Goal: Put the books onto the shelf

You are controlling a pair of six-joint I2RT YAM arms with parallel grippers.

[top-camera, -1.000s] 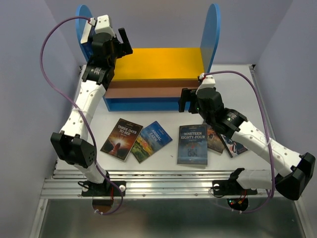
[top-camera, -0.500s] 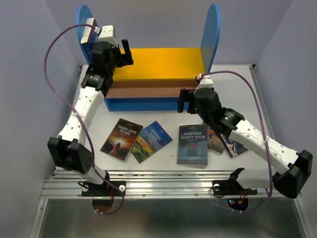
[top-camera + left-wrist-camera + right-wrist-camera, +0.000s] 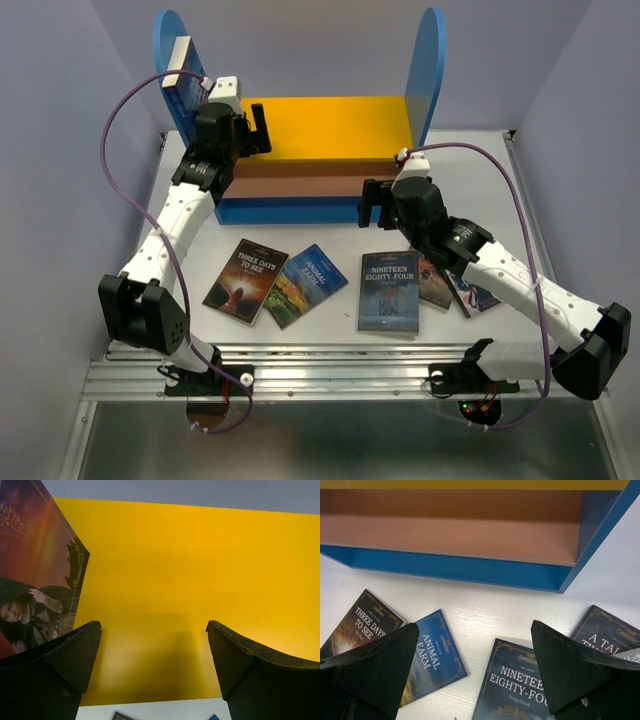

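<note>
A: Left gripper point(image 3: 154, 630) has backed off, jaws spread, empty; one book point(image 3: 35, 580) leans just to its left on the shelf point(image 3: 200, 570).

B: Propped, I think; a brush topples it. Right gripper point(image 3: 475, 625), spread too, hovers over the flat books point(image 3: 515, 680).

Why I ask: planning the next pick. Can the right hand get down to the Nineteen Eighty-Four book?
Probably yes: the right hand hangs open near the Nineteen Eighty-Four book, which lies flat with nothing on it.

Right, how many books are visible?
6. One book stands on the shelf against its left panel; Three Days to See, Animal Farm, Nineteen Eighty-Four lie on the table; two more lie partly under the right arm. Others may be hidden.
</note>
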